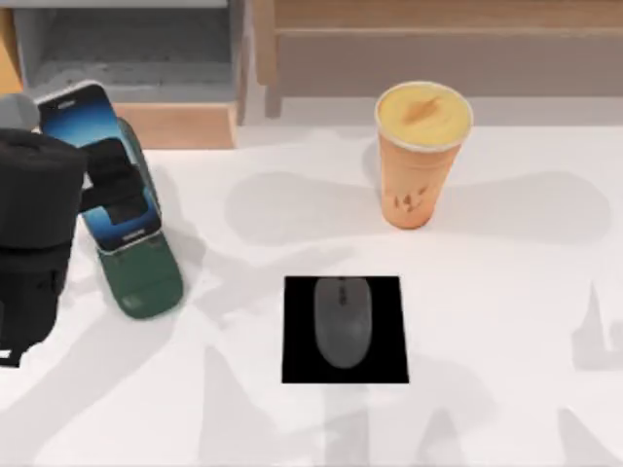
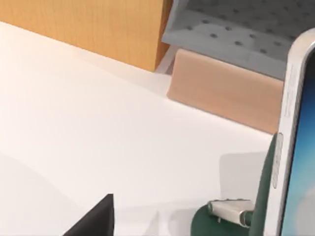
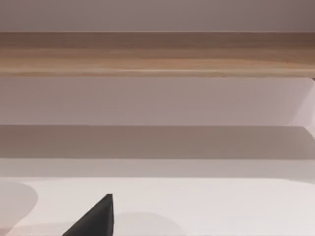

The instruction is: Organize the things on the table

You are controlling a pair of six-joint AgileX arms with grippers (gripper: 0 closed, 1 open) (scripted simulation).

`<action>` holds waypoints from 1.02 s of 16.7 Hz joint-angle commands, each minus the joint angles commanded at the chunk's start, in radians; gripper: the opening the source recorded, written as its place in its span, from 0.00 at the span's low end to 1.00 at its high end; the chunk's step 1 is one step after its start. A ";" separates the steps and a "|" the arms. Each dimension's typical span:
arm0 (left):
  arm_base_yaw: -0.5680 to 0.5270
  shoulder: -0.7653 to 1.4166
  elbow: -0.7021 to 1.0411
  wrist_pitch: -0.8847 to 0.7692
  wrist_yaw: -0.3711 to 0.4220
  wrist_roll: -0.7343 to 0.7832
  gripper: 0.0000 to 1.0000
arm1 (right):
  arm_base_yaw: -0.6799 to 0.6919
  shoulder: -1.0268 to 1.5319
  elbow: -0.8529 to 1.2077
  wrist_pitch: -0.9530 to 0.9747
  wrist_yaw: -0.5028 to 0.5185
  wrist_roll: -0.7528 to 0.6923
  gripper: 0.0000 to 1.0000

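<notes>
At the left edge of the top view stands the left arm, a black bulk reaching toward the right. Its left gripper (image 1: pixel 122 185) sits at the upper left of the frame, with one dark finger (image 1: pixel 109 163) lying across the screen of the phone (image 1: pixel 95 131) and another (image 1: pixel 127 209) lower down on it. The fingers are spread along the phone's face; whether they press on it cannot be told. There is one phone, its blue-white screen facing up, leaning back on one dark green stand (image 1: pixel 146 277) whose rounded foot rests on the table (image 1: pixel 506 292). In the left wrist view the phone's silver edge (image 2: pixel 290 128) rises beside the stand (image 2: pixel 263 196), and a black fingertip (image 2: pixel 96 221) shows at the lower part of the frame.

Behind the phone, along the top of the top view, runs one wood-and-grey shelf unit (image 1: pixel 185 125).

At the lower centre of the top view lies one black square mat (image 1: pixel 297 365), flat on the table, and one grey mouse (image 1: pixel 342 319) rests on it, within its edges.

Right of centre, in the upper half, one orange cup (image 1: pixel 417 175) with a yellow top stands upright, well apart from the mat and the phone.

The right wrist view shows one black fingertip (image 3: pixel 96 221) of the right gripper above the white table; its state cannot be told.
</notes>
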 joint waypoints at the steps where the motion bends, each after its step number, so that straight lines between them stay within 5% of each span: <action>1: 0.033 -0.064 -0.038 0.012 0.045 0.034 1.00 | 0.000 0.000 0.000 0.000 0.000 0.000 1.00; 12: 0.438 -0.870 -0.507 0.159 0.589 0.454 1.00 | 0.000 0.000 0.000 0.000 0.000 0.000 1.00; 17: 0.528 -1.039 -0.614 0.193 0.715 0.551 1.00 | 0.000 0.000 0.000 0.000 0.000 0.000 1.00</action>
